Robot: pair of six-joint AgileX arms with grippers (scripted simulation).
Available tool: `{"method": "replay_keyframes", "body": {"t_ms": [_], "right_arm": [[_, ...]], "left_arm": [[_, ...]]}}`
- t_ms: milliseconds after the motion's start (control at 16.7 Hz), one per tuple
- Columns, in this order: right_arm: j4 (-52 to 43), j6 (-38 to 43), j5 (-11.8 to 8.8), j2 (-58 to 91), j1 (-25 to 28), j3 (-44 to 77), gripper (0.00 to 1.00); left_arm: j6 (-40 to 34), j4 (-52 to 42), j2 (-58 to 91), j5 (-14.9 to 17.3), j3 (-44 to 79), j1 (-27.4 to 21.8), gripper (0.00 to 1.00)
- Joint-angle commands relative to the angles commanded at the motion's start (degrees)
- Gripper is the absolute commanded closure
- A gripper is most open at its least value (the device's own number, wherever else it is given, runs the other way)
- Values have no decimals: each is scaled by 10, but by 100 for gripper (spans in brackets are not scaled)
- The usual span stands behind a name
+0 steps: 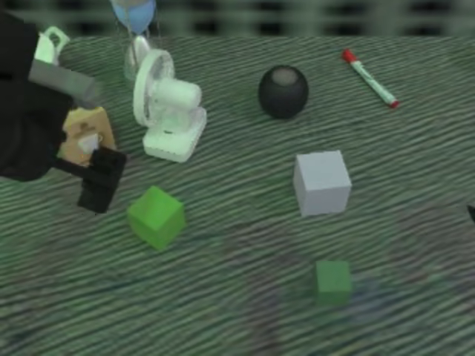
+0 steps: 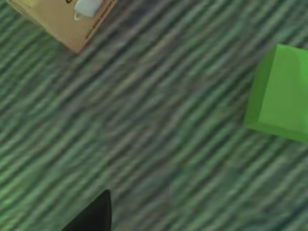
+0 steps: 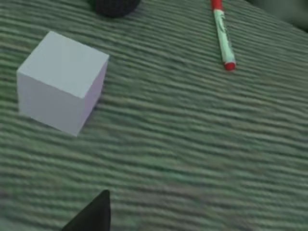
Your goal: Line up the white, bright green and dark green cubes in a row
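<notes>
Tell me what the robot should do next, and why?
Probably move the left hand over the bright green cube and lower onto it. That cube sits closest, just right of the hand. All three cubes lie apart: the white cube and dark green cube are over on the right side.

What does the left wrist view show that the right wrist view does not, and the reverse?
Only the left wrist view shows the bright green cube and a corner of the tan cardboard box. Only the right wrist view shows the white cube, the red-capped marker and the edge of a black round object. Both share the green striped table and a dark claw tip at the frame's edge; neither shows the dark green cube.
</notes>
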Motion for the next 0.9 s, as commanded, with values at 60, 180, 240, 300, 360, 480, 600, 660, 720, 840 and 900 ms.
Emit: {"method": "replay_keyframes", "body": {"t_ms": [60, 180, 240, 300, 360, 480, 600, 660, 720, 840, 900], "right_arm": [[24, 24, 2, -48, -17, -37, 0], [73, 72, 8, -139, -48, -108, 0], [94, 93, 12, -176, -61, -137, 0], [115, 113, 16, -212, -73, -165, 0], [135, 132, 20, -245, -83, -190, 0], [168, 163, 28, -298, -100, -228, 0], [191, 185, 34, -338, -110, -253, 0], [198, 191, 35, -350, -113, -260, 0], [201, 194, 36, -355, -114, -262, 0], [201, 195, 37, -356, -114, -263, 0], [201, 195, 37, -356, -114, -263, 0]], "left_arm": [[6, -29, 56, 0, 40, -11, 0], [17, -83, 155, 1, 115, -33, 0], [22, -106, 198, 1, 150, -42, 0], [27, -128, 238, 1, 183, -51, 0], [31, -147, 274, 1, 214, -59, 0], [39, -178, 336, 0, 265, -72, 0], [43, -198, 376, 0, 300, -81, 0], [45, -204, 388, 0, 310, -84, 0], [45, -207, 393, -1, 316, -85, 0], [46, -207, 394, -1, 317, -85, 0], [46, -207, 394, -1, 317, -85, 0]]}}
